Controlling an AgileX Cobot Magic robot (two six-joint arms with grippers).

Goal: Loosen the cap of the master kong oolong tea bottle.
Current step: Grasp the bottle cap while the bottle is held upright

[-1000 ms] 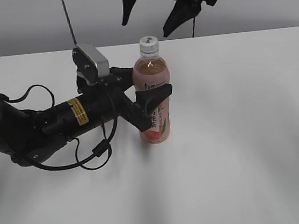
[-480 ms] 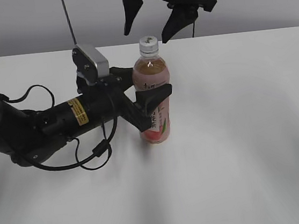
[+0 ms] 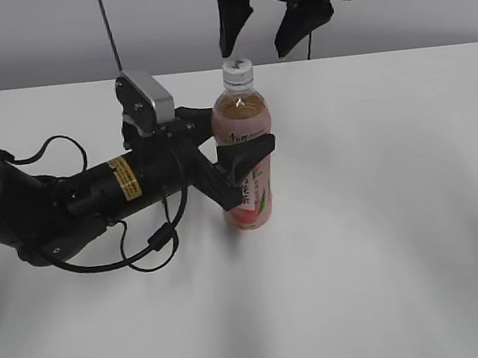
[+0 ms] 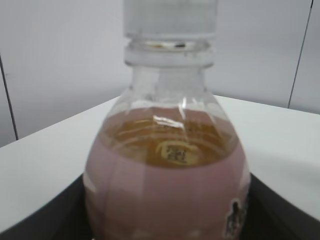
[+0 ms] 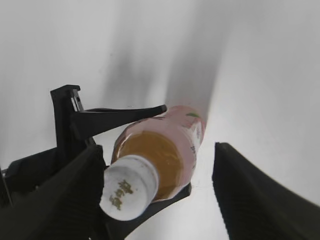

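Tall clear plastic bottle (image 3: 244, 157) of amber tea stands upright, pinched around its pink label by my left pincer (image 3: 239, 166). My right pincer (image 3: 268, 37) hangs spread wide just above its small round white cap (image 3: 238, 72), not touching.

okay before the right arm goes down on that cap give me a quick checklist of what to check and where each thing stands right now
1. Bottle upright on the table: ok.
2. Left gripper clamped around the bottle's middle: ok.
3. Cap on and clear of obstructions: ok.
4. Right gripper open wide enough for the cap: ok.
5. Right gripper centred over the cap: not ok; in the right wrist view the cap sits close to one finger, off to the side of the gap.
6. Cap already loose or tight: cannot tell.
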